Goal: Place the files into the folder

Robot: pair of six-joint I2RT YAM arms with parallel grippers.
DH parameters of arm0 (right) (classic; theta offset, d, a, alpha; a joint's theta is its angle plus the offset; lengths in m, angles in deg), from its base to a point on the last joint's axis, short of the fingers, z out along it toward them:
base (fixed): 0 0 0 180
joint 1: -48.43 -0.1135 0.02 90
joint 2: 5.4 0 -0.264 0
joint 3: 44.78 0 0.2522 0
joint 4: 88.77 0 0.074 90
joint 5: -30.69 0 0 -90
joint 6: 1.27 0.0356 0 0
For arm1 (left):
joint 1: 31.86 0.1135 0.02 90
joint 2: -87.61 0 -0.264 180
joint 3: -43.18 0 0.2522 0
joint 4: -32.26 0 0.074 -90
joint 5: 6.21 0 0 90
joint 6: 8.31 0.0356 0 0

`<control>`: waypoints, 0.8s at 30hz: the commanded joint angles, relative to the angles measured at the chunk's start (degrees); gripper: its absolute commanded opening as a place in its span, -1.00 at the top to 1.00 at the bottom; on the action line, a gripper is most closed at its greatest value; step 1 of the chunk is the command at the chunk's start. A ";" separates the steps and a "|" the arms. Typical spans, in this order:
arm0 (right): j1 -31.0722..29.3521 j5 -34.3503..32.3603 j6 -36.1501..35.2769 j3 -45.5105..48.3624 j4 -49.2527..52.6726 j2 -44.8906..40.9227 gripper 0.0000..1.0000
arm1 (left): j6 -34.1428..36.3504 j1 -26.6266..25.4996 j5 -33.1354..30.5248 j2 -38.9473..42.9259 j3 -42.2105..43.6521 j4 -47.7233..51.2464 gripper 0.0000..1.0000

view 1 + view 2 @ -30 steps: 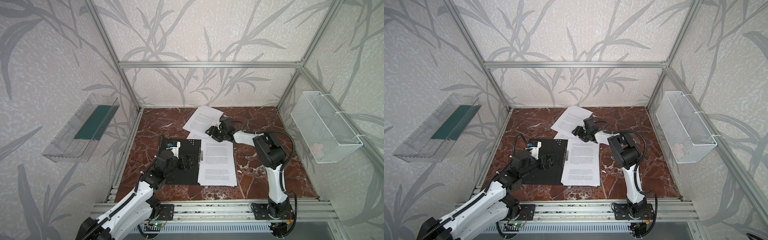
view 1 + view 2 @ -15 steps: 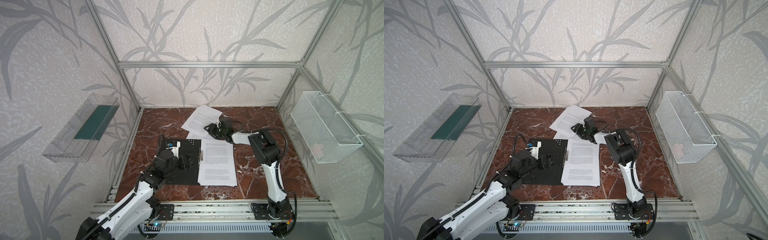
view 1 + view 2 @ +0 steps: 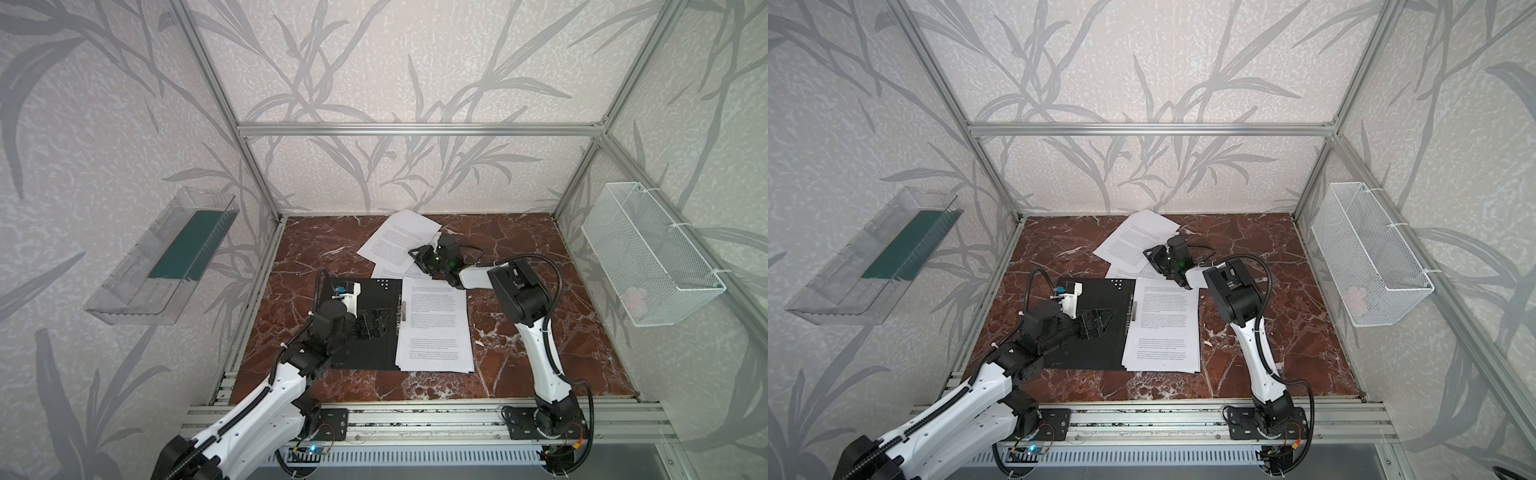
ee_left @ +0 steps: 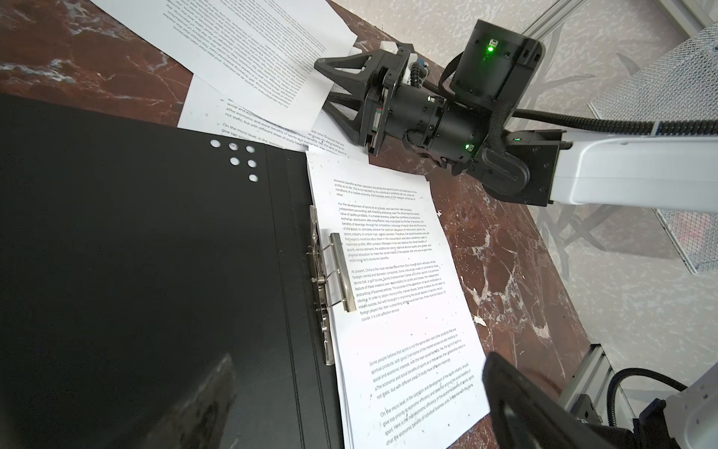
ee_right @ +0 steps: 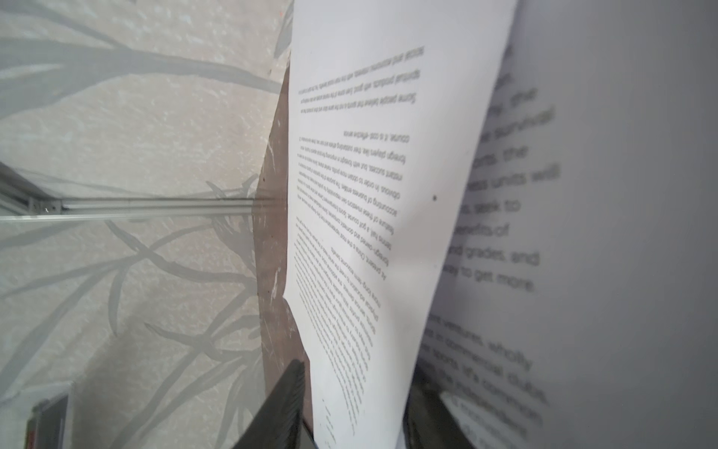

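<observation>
The folder [image 3: 372, 353] [image 3: 1092, 353] [image 4: 136, 233] lies open on the marble floor, black inside up, with a metal clip [image 4: 342, 272] at its spine. A stack of files [image 3: 434, 324] [image 3: 1163, 324] [image 4: 388, 272] rests on its right half. Behind it lie two loose printed sheets, the upper one [image 3: 399, 241] [image 3: 1133, 243] [image 4: 252, 50] overlapping the lower one [image 3: 390, 272] [image 4: 217, 112]. My right gripper [image 3: 417, 261] [image 3: 1152, 261] [image 4: 324, 83] [image 5: 357, 400] straddles the upper sheet's near edge [image 5: 369, 194], jaws still apart with a gap. My left gripper [image 3: 376, 324] [image 3: 1096, 322] [image 4: 357, 408] hovers open over the folder's black left half.
A clear plastic tray [image 3: 166, 257] with a green insert hangs on the left wall. A white wire basket [image 3: 648, 253] hangs on the right wall. An aluminium rail [image 3: 415, 415] runs along the front, and the back wall stands close behind the loose sheets.
My right gripper has slid a little back and left onto the upper sheet's edge, and its jaws have narrowed around it. The left arm has not moved.
</observation>
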 commanded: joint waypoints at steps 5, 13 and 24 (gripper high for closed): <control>-0.50 -7.41 1.36 -1.35 -2.60 0.56 0.68 | -0.07 -0.22 -0.44 2.35 -0.02 -0.57 -0.98; -0.06 -2.13 -5.29 -1.15 -0.39 -8.69 1.00 | -0.02 -0.31 -1.09 3.91 0.02 0.15 -0.98; 0.09 6.63 -9.69 11.76 4.96 -30.13 1.00 | 0.30 -0.30 -8.58 8.62 0.17 5.36 -0.98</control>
